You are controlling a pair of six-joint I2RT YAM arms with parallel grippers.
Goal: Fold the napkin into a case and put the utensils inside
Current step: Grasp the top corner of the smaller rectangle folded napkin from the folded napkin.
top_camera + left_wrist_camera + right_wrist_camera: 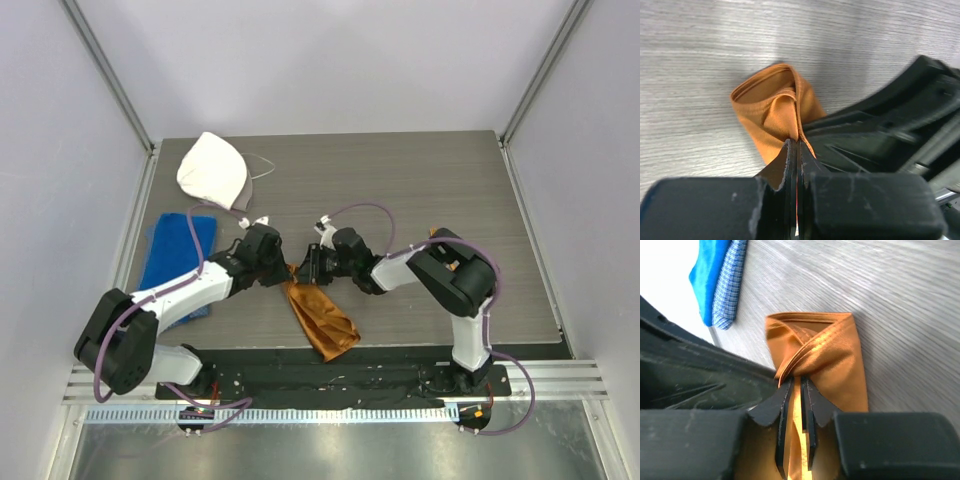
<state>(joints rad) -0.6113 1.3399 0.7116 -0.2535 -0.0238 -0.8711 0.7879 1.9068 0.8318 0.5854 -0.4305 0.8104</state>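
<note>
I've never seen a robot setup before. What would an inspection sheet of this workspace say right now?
Surface: grey wood-grain table.
Job's things: rust-orange napkin, bunched, trailing from the grippers toward the near edge; utensils: unclear, perhaps the orange bits mostly hidden by the right arm.
Clutter: blue towel at left; white cloth cap at back left.
Grippers: left gripper shut on the napkin's edge; right gripper jaws slightly apart around it, grip unclear.
Cables: purple cables looped along both arms.
Surroundings: pale walls, metal frame posts.

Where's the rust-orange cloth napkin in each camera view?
Top external: rust-orange cloth napkin at lower centre, reaching toward the near edge.
Left wrist: middle of the picture, slightly left.
Right wrist: middle, slightly right.
Shared landmark: the grey wood-grain table under it in all three.
</note>
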